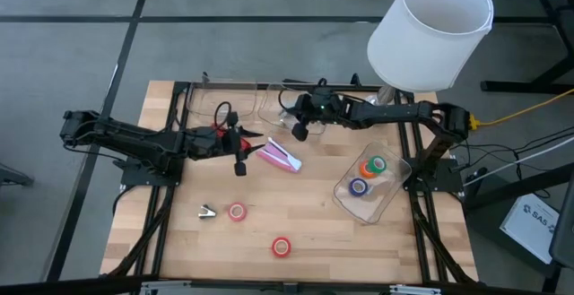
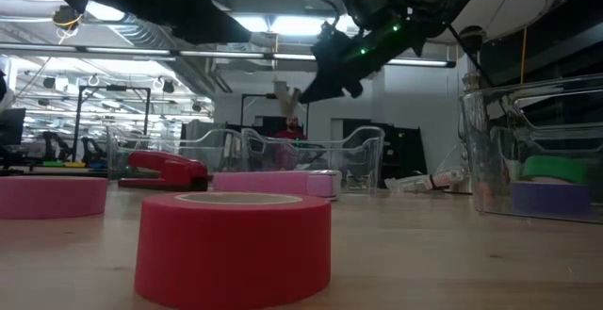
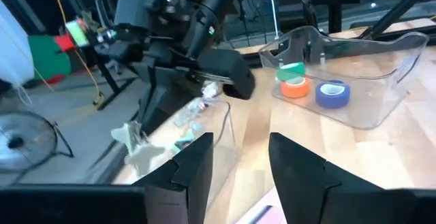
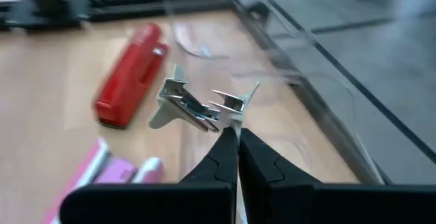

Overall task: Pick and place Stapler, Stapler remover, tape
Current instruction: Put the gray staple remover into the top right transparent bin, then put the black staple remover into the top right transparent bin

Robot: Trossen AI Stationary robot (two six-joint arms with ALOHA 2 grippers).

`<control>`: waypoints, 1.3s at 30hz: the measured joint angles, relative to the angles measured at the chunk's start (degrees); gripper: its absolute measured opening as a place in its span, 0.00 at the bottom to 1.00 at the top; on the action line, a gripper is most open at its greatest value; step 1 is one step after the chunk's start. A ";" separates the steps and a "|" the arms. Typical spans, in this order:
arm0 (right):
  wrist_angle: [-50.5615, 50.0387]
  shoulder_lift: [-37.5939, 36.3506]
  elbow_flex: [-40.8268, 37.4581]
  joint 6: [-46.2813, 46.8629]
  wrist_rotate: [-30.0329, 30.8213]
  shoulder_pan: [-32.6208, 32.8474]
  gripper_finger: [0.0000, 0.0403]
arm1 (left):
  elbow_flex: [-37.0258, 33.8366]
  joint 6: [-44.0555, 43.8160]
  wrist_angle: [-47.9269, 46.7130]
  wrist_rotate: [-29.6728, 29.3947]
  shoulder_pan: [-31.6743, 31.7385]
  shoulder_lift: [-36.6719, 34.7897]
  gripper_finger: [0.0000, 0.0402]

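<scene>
- We see a wooden table (image 1: 314, 232) with a large white lampshade-like cylinder (image 1: 430, 30) standing above its far right corner.
- A clear plastic bin (image 1: 387, 196) sits at the table's right side; three tape rolls lie inside it: green (image 1: 378, 163), orange (image 1: 367, 170) and blue-purple (image 1: 360, 187).
- The left gripper (image 1: 247, 143) hovers left of centre with its jaws apart and nothing between them; the left wrist view shows the gap between its fingers (image 3: 194, 173).
- The right gripper (image 4: 235, 139) hangs in the air over the far middle of the table, its jaws pinched together on a silvery staple remover (image 4: 194, 105).
- A red stapler (image 4: 129, 74) lies on the table just beside the left gripper.
- A pink stapler (image 1: 280, 157) lies near the centre, just right of the red one.
- A pink tape roll (image 1: 237, 212) and a red tape roll (image 1: 282, 247) rest on the near part of the table, apart from each other.
- A second silvery staple remover (image 1: 207, 211) lies just left of the pink roll.
</scene>
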 joint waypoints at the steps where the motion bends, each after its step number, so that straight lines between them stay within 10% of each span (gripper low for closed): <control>1: -0.79 0.00 0.00 0.62 0.79 -0.39 0.00 | 0.00 -0.84 -0.36 0.11 0.00 0.00 0.35; 25: -22.49 0.00 0.00 10.99 4.19 -6.78 0.01 | 0.02 -7.75 -9.10 6.36 -0.04 -0.02 0.35; 39: -21.29 0.00 0.00 11.40 2.03 -6.88 0.21 | 0.02 -11.19 -10.17 11.00 -0.04 -0.02 0.35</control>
